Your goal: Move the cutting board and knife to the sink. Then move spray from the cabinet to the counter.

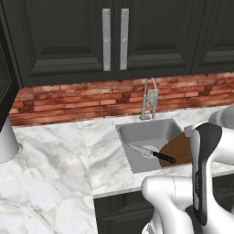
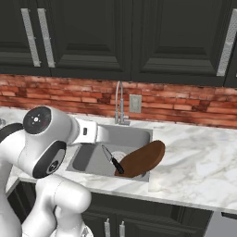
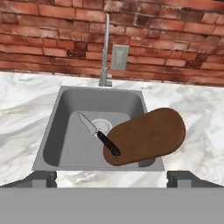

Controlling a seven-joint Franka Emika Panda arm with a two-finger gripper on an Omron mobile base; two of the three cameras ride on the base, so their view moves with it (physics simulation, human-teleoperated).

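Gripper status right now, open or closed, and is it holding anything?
Gripper: open, holding nothing; the knife and cutting board are in the sink.

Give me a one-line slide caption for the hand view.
Knife lying in the grey sink, cutting board leaning over its right rim, faucet against the brick wall behind.

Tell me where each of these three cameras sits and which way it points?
Left base view: behind the arm to its left, looking forward and down at the sink; white arm at lower right.
Right base view: behind the arm to its right, facing the same sink; arm at lower left.
Hand view: on the hand, looking down at the sink; the open gripper shows its dark tips at the bottom.
All three share the knife in the basin, the cutting board leaning over the sink's rim, and the brick wall.
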